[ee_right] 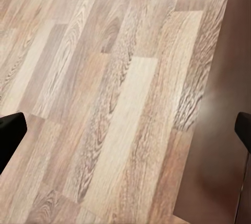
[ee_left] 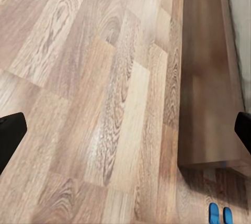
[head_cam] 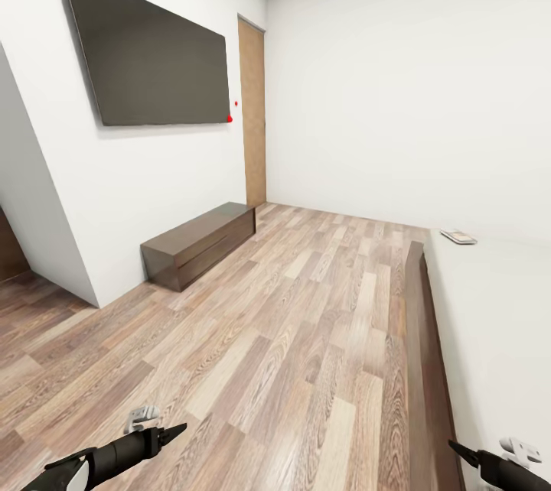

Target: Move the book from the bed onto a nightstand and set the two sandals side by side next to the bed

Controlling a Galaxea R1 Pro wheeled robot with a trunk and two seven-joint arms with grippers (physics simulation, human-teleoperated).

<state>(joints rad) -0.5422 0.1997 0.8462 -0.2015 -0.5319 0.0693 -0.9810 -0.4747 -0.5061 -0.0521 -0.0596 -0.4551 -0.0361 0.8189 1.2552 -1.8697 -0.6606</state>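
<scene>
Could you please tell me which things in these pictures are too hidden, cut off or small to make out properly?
- The book on the bed, head view: too small and far to read its cover.
- The two sandals, left wrist view: cut off by the picture's edge, straps not discernible.
- Left gripper and right gripper, head view: dark tips, opening unclear.
- The bed: cut by the head view's right edge.
</scene>
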